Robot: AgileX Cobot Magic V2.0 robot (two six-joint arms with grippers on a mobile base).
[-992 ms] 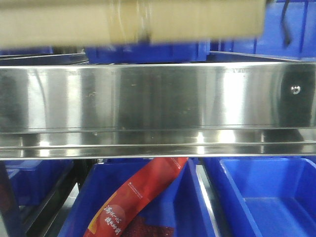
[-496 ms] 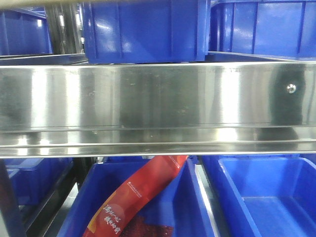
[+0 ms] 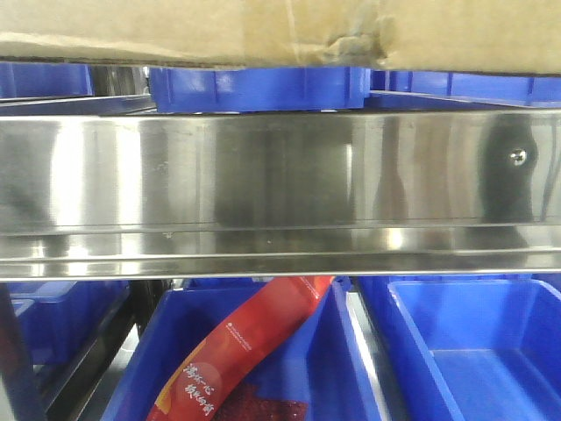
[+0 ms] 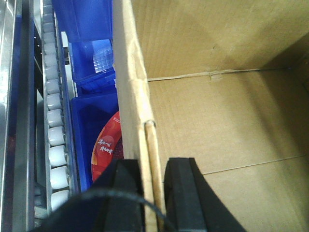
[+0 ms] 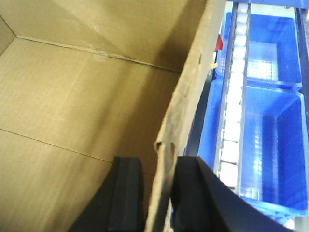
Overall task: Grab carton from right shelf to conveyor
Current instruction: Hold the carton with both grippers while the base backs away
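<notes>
The carton (image 3: 175, 31), plain brown cardboard with a small tear in its lower edge, fills the top of the front view just above the right shelf's shiny steel rail (image 3: 280, 175). In the left wrist view my left gripper (image 4: 153, 193) is shut on the carton's left wall (image 4: 133, 96), one black finger on each side of it. My right gripper (image 5: 161, 198) is shut the same way on the carton's right wall (image 5: 190, 87). Both wrist views look down into the empty open carton. The conveyor is out of view.
Blue bins (image 3: 473, 351) sit under the rail, one holding a red packet (image 3: 254, 342). Another blue bin (image 3: 254, 88) stands behind the carton. White roller tracks (image 4: 53, 125) and more blue bins (image 5: 270, 140) lie below the carton on both sides.
The carton's lower edge, blurred at the top a second ago, rose almost out of the front view and has now come back down, covering the upper part of the blue bins.
</notes>
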